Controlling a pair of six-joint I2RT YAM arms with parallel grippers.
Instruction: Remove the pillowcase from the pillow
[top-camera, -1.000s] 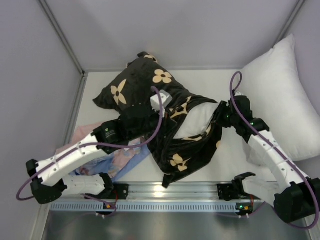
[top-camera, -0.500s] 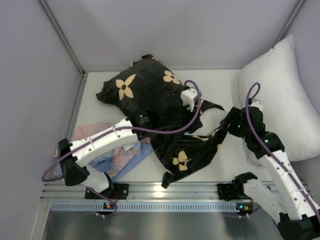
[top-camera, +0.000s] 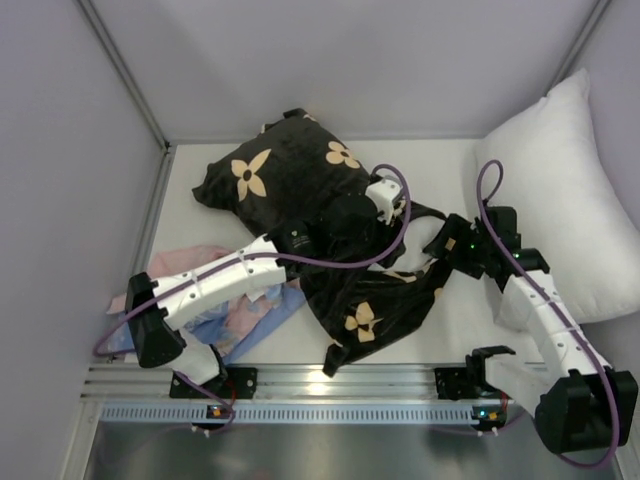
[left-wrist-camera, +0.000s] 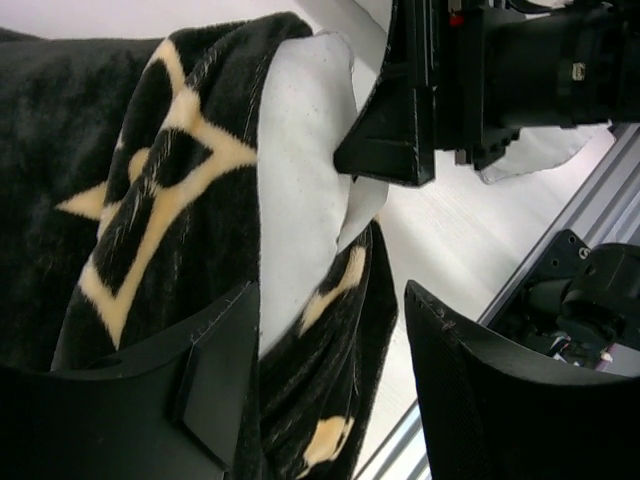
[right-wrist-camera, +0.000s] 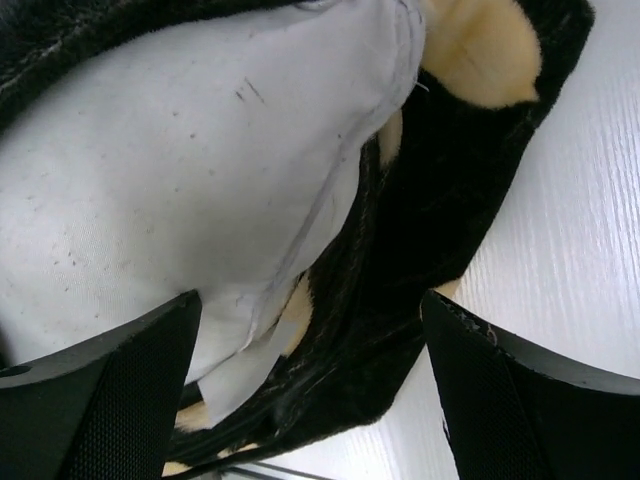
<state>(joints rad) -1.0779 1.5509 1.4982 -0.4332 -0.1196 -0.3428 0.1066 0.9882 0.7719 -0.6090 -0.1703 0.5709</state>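
Your left hand (left-wrist-camera: 330, 295) stands wide open and empty, just above the pillowcase (top-camera: 290, 190) lying mid-worktop (top-camera: 455, 325). Your right hand (right-wrist-camera: 310, 300) is also spread wide, gripping nothing, facing the pillowcase's open end. There the pillow (right-wrist-camera: 180, 150) pokes out between both hands.

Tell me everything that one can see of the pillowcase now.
The pillowcase is black plush with tan flowers and stars. It lies crumpled on the table, bulging at the far end, with a flat flap toward the near edge. At its open mouth a white pillow corner shows. The left claw and right claw stand open there, gripping nothing.
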